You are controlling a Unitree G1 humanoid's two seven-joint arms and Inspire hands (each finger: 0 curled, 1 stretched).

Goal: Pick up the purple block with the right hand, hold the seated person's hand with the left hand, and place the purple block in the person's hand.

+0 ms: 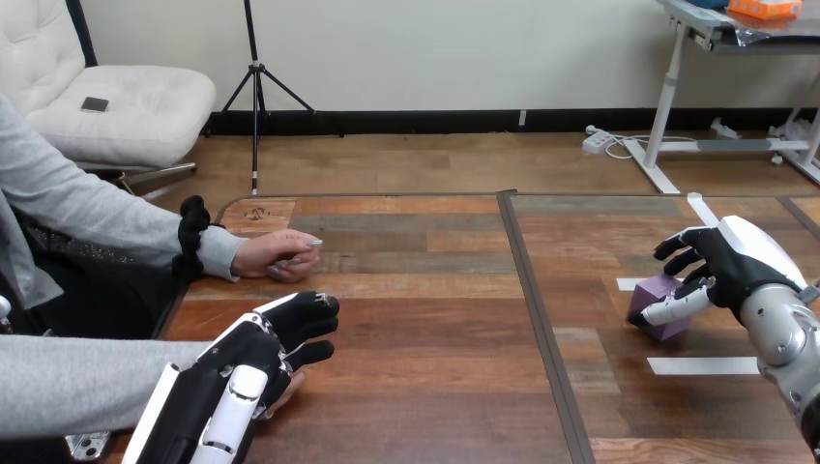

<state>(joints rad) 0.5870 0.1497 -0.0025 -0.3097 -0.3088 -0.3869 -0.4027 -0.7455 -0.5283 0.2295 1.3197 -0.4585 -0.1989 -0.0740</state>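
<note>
Patience mattered: only the thumb of my right hand (725, 266) touched the tilted purple block (650, 290); I wanted firmer seating before lifting.

- Table (416, 387): carries the right robot hand, the block and three tape strips.
- Block (660, 317): at the right hand's (727, 269) fingertip end, to its left. The thumb (677, 307) lies across the block's near face and the fingers (682, 246) are held open above its top.
- First tape strip (703, 365): on the table, just nearer than the right hand and the block.
- Second tape strip (630, 283): left of the right hand, touching the block's far left edge.
- Table seam (535, 319): between the two robot hands, closer to the right one.
- Person's nearer hand (283, 391): directly beneath the left hand (253, 360); contact cannot be judged.
- Person's farther hand (276, 256): on the table beyond the left hand, apart from it.
</note>
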